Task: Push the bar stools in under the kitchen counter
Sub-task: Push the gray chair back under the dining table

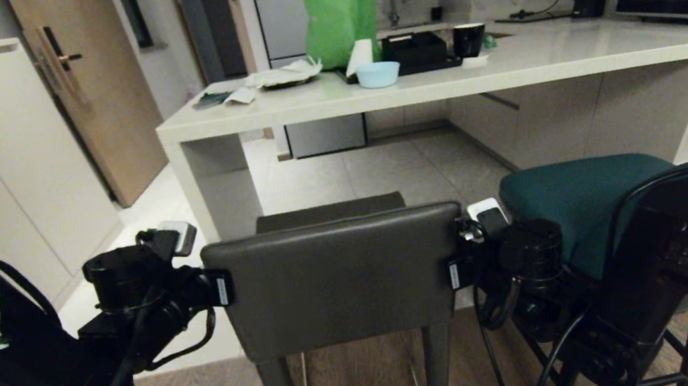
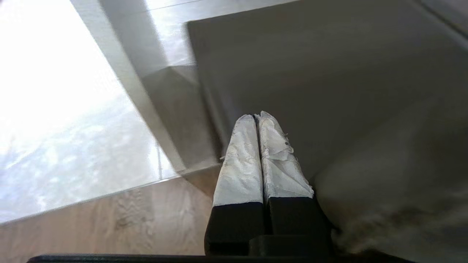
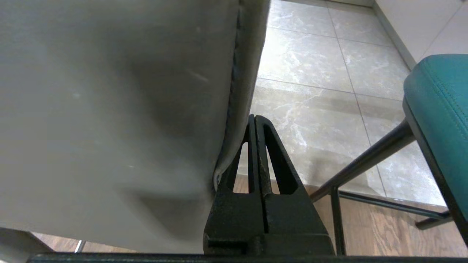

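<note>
The left gripper (image 2: 257,118) has its 2 white-wrapped fingers pressed together, empty, with the tips at the left side edge of the grey stool (image 1: 335,275)'s low back. The right gripper (image 3: 256,120) mirrors it: its 2 black fingers are pressed together with nothing between them, lying against the back's right side edge. In the head view the 2 grippers flank the boxy backrest at about the same height, 1 on each side.

The grey stool stands just short of the kitchen counter (image 1: 436,82), its seat facing the open bay under the slab. The bay is bounded on the left by the counter's whitish side panel (image 1: 208,185) and runs back over pale tiled floor (image 1: 381,167). The stool's legs stand on wood flooring near the seam with the tile.

The teal stool (image 1: 581,200) stands just to the right of the grey 1, close beside the right gripper, its black legs showing in the right wrist view.

Both arms reach forward and inward from the lower corners of the head view, forearms roughly level.
</note>
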